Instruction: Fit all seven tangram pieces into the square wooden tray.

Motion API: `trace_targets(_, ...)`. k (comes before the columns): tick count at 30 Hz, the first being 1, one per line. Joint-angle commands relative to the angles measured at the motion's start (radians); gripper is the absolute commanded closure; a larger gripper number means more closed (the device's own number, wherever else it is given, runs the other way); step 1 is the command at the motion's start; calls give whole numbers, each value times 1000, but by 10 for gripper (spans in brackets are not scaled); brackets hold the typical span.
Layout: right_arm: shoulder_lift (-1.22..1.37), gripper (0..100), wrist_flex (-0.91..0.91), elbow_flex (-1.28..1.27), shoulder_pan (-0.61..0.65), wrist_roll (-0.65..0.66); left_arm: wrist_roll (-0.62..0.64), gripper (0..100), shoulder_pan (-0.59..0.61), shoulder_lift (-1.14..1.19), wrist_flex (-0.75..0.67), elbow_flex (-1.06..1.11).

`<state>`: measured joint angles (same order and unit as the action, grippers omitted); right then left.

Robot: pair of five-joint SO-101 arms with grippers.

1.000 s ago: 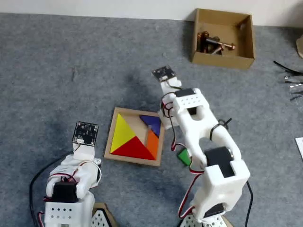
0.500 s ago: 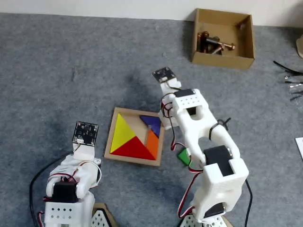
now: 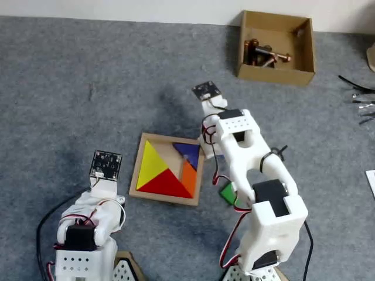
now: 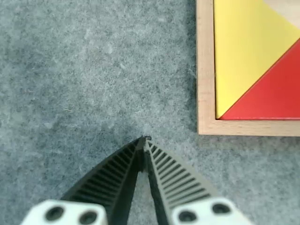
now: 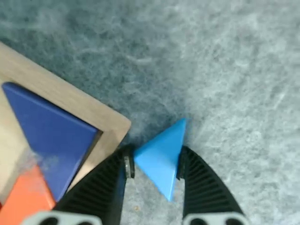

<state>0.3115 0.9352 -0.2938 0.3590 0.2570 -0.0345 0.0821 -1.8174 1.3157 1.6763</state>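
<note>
The square wooden tray [image 3: 140,175] lies on the grey carpet and holds a yellow triangle [image 3: 151,164], a red triangle [image 3: 166,183], an orange piece [image 3: 188,174] and a blue piece [image 3: 187,152]. Just outside the tray's corner [image 5: 112,123], my right gripper [image 5: 154,161] is shut on a light blue triangle [image 5: 159,152] low over the carpet. A green piece [image 3: 227,192] lies beside the right arm [image 3: 237,132]. My left gripper [image 4: 143,139] is shut and empty, on the carpet short of the tray's rim [image 4: 205,70].
A cardboard box [image 3: 275,69] with metal parts stands at the back right. Cables [image 3: 357,96] lie at the right edge. Open carpet stretches to the left and behind the tray.
The right arm has shifted slightly to the right and away from the tray. The left arm has not moved.
</note>
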Motion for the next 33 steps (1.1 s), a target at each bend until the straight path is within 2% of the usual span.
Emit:
trace_targets(1, -12, 930, 2, -7, -7, -6, -9, 995, 10, -5, 5, 19)
trace_targets(22, -277, 930, 56, -19, -15, -9, -9, 995, 10, -5, 5, 19)
trace_targets(33, -332, 930, 188, -21, 157, -9, -9, 995, 10, -5, 5, 19)
